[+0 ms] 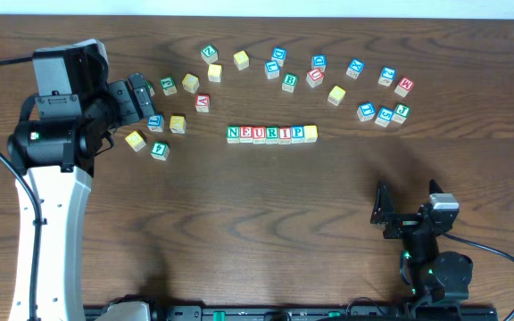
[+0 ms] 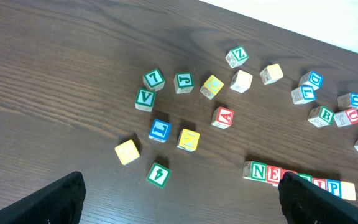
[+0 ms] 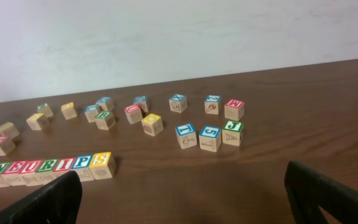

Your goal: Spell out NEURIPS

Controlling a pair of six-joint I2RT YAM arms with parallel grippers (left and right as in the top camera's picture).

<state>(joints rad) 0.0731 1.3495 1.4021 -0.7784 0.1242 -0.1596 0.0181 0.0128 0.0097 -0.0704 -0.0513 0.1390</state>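
**blockfan:** End effector status first. The left end effector is at the upper left of the overhead frame, jaws spread wide and nothing in them, well above a bunch of loose cubes. The right end effector is at the lower right, also wide open and empty, well apart from every cube.

**yam_tinker:** And the word itself?

**blockfan:** The NEURIPS row sits dead centre on the table in the overhead view, cubes touching side by side in one straight line. From above I can only read N-E-U-R-I-P, and the last cube is just a yellow top. In the right wrist view, lower left of the frame, that yellow S cube looks like it reads S, though it's small, so I wouldn't swear to it.

**yam_tinker:** So is placing finished?

**blockfan:** I'd say yes. All seven slots are filled and neither arm is carrying anything. If that really is an S, all that's left is backing off. The left arm is already well clear above the loose cubes. Neither arm should go near the row, because one bump would break up the word.
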